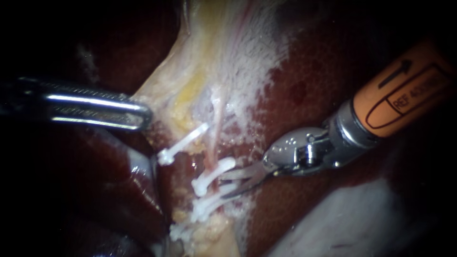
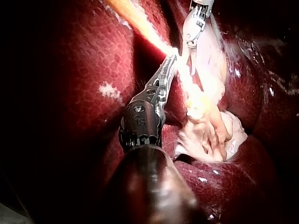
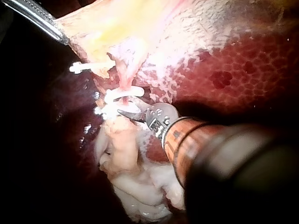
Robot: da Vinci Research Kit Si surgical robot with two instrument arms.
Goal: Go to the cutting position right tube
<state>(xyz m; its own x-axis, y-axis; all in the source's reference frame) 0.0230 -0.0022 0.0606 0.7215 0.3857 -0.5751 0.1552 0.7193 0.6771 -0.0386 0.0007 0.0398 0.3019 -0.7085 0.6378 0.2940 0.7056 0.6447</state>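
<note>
A thin pink tube runs down from the pale, yellowish gallbladder tissue; it is the right one of two clipped strands. White clips cross it, with more clips just below. A single white clip sits on the left strand. My right instrument, with an orange shaft, has its two thin blades open at the tube, their tips between the upper and lower clips; the same blades point at the clips in the right wrist view. My left instrument is shut on the gallbladder's edge and holds it taut.
Dark red liver lies on both sides of the tube. A pale fatty lump sits beside and under my right instrument. In the left wrist view my left instrument grips the pale tissue just beside my right instrument.
</note>
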